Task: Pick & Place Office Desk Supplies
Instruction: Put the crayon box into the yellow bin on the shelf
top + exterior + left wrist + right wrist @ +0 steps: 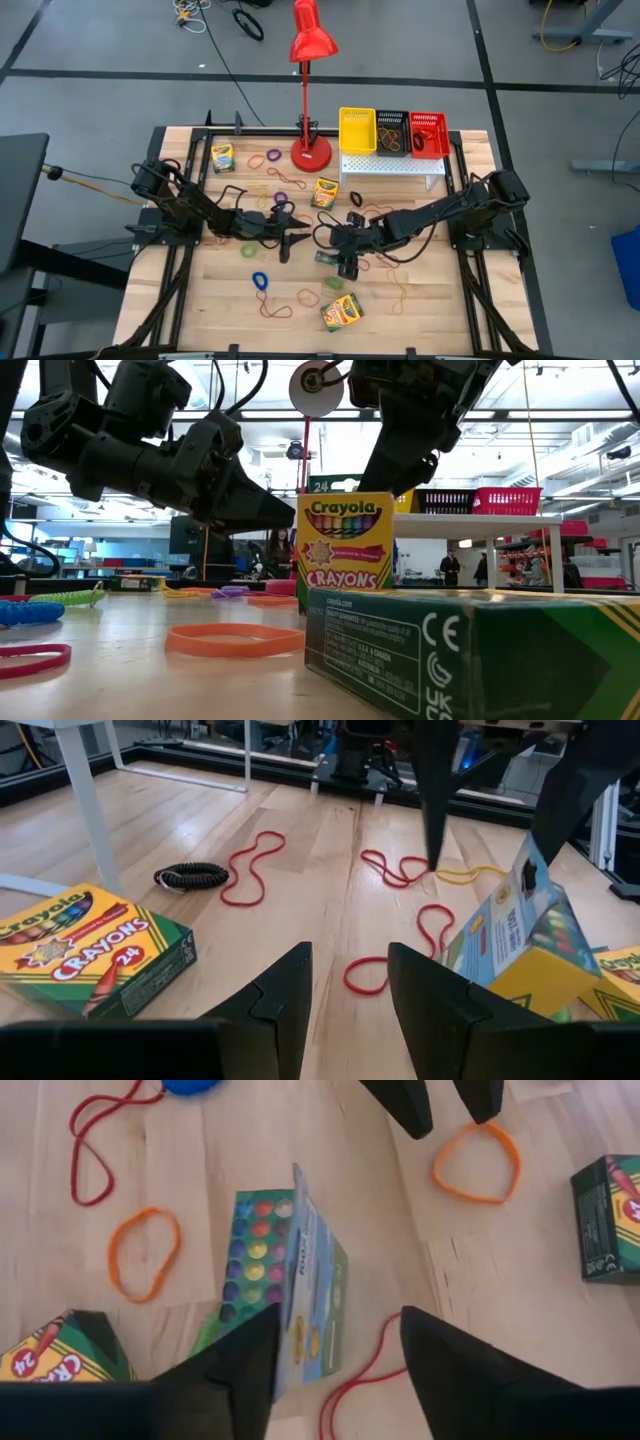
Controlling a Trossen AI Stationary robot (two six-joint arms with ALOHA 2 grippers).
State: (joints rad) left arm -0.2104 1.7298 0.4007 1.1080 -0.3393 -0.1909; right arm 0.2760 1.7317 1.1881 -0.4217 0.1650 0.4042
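Observation:
A yellow-and-green crayon box (pixel 285 1270) stands tilted on its lower edge on the table, under my right gripper (pixel 340 1316). That gripper is open, points steeply down, and has a finger on either side of the box's top (pixel 530 860). In the high view the gripper (pixel 345 262) is at the table's middle. Just left of it, my left gripper (pixel 345 995) is open and low, and nothing is between its fingers. Three more crayon boxes (pixel 222 157) (pixel 325 192) (pixel 342 312) lie flat. Rubber-band loops (pixel 250 870) (pixel 145 1250) are scattered about. My right gripper stands open over the crayon box's upper edge (pixel 528 870), coming from above. One finger (pixel 590 770) is close by the box's top corner, and I cannot tell whether it touches. The box is tilted, with its lower edge on the table.
A white perforated stand (pixel 392 166) at the far side carries yellow (pixel 357 130), black (pixel 392 132) and red (pixel 428 133) bins. The red lamp's base (pixel 310 152) is next to it. A black coiled band (pixel 190 875) lies near the stand's leg (pixel 85 810).

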